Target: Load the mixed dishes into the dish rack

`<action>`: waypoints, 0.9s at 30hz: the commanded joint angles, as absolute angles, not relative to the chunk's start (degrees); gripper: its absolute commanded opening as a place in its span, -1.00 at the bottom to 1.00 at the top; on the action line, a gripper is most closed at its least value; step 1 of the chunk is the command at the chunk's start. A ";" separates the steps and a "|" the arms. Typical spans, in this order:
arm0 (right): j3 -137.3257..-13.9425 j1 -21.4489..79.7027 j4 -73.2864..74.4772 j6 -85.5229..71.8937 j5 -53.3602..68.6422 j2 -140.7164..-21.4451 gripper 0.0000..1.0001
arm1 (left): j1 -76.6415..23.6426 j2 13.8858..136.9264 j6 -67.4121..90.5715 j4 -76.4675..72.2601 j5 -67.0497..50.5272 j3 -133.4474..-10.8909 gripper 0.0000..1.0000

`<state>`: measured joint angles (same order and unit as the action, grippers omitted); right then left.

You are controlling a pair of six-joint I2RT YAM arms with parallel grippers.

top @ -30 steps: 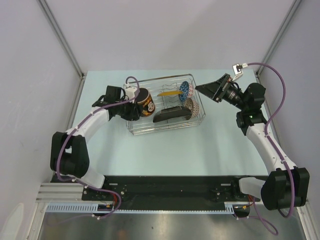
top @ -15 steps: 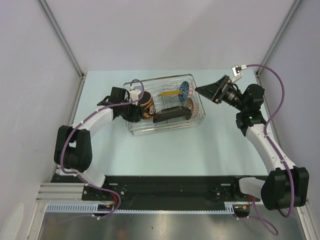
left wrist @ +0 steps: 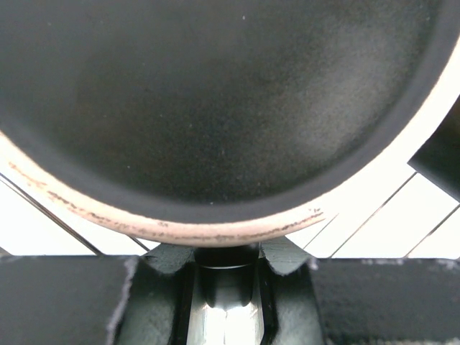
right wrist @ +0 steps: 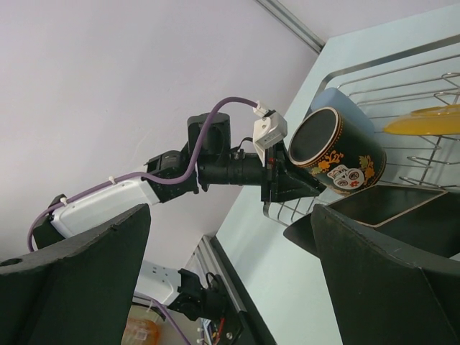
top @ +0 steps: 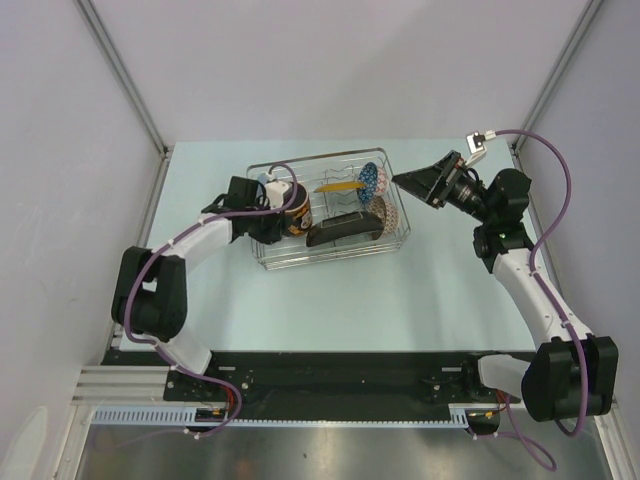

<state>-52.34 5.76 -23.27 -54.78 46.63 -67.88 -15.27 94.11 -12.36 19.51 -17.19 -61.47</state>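
Note:
The dark red-rimmed mug [top: 293,208] hangs tilted over the left end of the dish rack [top: 333,256], and my left gripper [top: 268,214] is shut on it from the left. In the left wrist view the mug's dark inside [left wrist: 215,93] fills the frame above the gripper [left wrist: 226,251], with rack wires [left wrist: 402,208] behind. The rack holds the yellow plate [top: 340,186], the blue bowl [top: 372,178], the brown-speckled bowl [top: 380,212] and the black square plate [top: 345,232]. My right gripper [top: 418,181] stands open just right of the rack. The right wrist view shows the mug [right wrist: 338,151] and the yellow plate [right wrist: 424,121].
The rack sits at the back middle of the pale green table [top: 400,300]. Grey walls and metal corner posts [top: 125,75] close in the sides and back. The left arm [right wrist: 237,169] reaches across the rack's left edge.
My left arm has pushed right toward the rack, carrying the mug a little further in over its left end. The right arm has stayed put, still open.

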 commanded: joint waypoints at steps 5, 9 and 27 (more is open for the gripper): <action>-52.03 5.54 -23.91 -54.49 47.81 -66.45 0.99 | -14.50 92.28 -16.61 15.38 -13.01 -58.10 -0.99; -52.12 5.54 -23.73 -54.49 47.90 -66.27 0.99 | -14.59 92.72 -17.14 15.03 -12.31 -57.39 -0.99; -52.03 5.28 -22.77 -53.88 47.72 -66.27 1.00 | -14.85 93.34 -17.58 19.07 -12.04 -57.05 -0.32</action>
